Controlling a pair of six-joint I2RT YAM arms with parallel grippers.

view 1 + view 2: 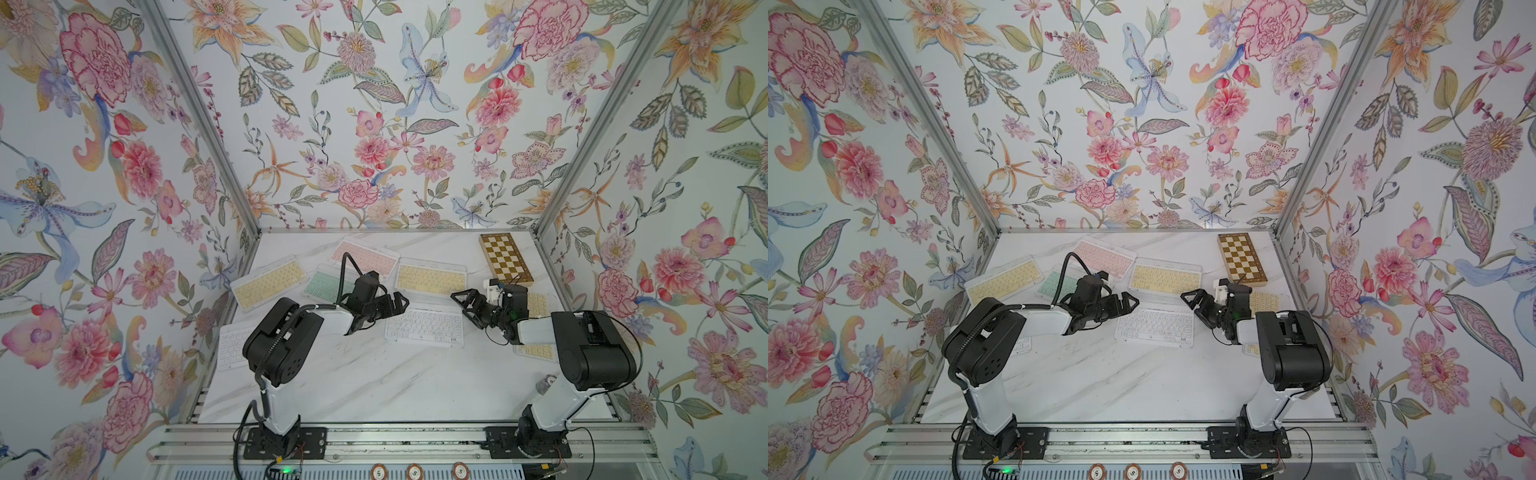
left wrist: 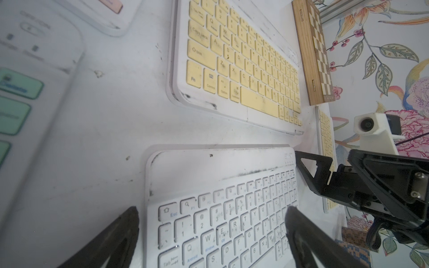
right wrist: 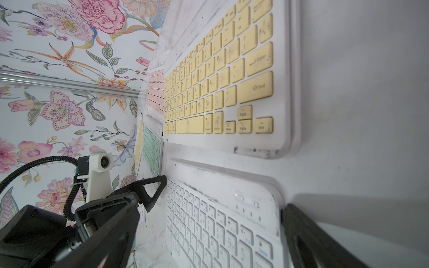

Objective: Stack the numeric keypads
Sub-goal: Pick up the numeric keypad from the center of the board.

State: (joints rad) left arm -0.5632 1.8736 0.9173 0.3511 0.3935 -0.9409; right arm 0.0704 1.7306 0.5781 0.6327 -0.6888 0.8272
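Observation:
A white numeric keypad lies flat mid-table between both arms. My left gripper is open, its fingers straddling that keypad's Esc end. Open too, my right gripper straddles the opposite end. Behind it lie a yellow keypad, a mint one, a pink one and another yellow one. A white keypad sits at the left, and a yellow one is partly hidden under my right arm.
A brown-and-cream chessboard lies at the back right, near the right wall. Floral walls close in the marble table on three sides. The arm bases stand on a rail at the front edge.

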